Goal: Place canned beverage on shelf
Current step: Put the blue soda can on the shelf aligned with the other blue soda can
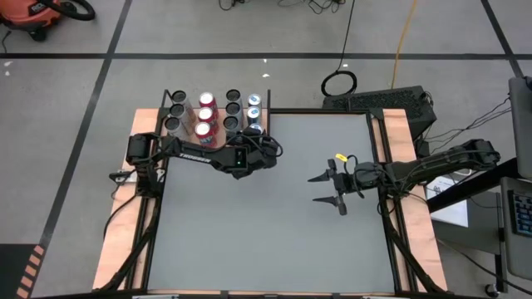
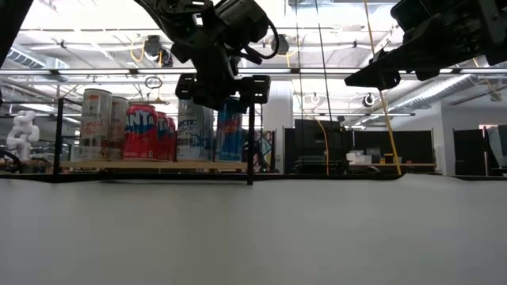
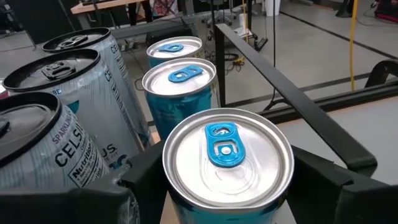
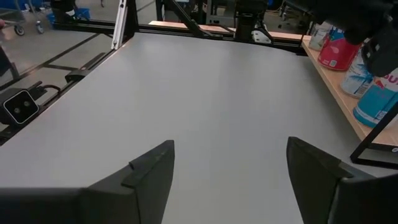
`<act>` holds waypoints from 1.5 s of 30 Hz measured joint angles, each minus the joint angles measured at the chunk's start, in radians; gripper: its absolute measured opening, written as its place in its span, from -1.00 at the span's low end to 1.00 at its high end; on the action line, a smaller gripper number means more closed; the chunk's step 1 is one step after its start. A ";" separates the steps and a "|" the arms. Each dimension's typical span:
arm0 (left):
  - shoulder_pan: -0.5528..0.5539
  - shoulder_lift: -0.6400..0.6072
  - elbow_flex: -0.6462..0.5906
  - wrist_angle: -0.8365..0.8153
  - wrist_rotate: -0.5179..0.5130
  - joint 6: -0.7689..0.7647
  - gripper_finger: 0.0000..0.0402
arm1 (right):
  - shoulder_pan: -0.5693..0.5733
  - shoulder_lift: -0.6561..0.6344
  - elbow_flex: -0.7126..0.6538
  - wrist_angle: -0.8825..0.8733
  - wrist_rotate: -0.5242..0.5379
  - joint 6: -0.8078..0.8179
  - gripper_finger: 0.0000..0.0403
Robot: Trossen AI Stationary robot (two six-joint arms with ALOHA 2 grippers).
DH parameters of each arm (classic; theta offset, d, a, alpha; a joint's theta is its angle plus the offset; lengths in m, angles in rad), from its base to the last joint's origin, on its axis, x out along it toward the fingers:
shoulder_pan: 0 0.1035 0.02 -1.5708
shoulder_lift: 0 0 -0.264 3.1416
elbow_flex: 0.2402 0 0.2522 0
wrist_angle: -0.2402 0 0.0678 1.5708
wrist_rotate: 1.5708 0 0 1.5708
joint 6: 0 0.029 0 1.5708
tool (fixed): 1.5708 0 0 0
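Note:
The shelf (image 1: pixel 189 93) is a light wood board with black posts at the table's far left corner; it also shows in the low view (image 2: pixel 119 165). Several cans stand on it: red ones (image 1: pixel 206 114), Celsius cans (image 3: pixel 68 93) and blue-tabbed ones (image 3: pixel 180 78). My left gripper (image 1: pixel 253 137) is at the shelf's near right corner, opening around a blue-and-silver can (image 3: pixel 227 155). My right gripper (image 1: pixel 312 189) hangs open and empty above the table's right half. My left gripper has the can's side wall just below the top rim (image 3: pixel 166 171) between its two fingers, one on each side. The fingers come level from the table's near side. The can stands upright with its bottom (image 2: pixel 230 158) on the shelf board.
A black corner post (image 2: pixel 250 142) stands right next to the can at my left gripper. Two more blue-tabbed cans (image 3: pixel 175 48) stand in a row beyond it, and Celsius cans stand close beside it. The grey tabletop (image 4: pixel 205 93) stretches out under the right gripper.

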 joint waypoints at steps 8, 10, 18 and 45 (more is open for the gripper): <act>0.000 0.000 0.000 0.002 -0.003 -0.001 0.34 | 0.000 0.000 0.000 0.000 0.000 0.001 0.20; 0.000 -0.001 0.000 0.002 -0.005 -0.001 0.34 | 0.000 0.000 0.000 0.000 0.000 0.001 0.20; 0.003 -0.001 0.000 0.002 -0.004 -0.001 0.34 | 0.000 0.000 0.000 0.000 -0.026 0.003 0.20; 0.024 -0.002 0.000 0.002 0.017 -0.027 0.34 | 0.002 0.000 0.000 0.001 -0.052 0.009 0.20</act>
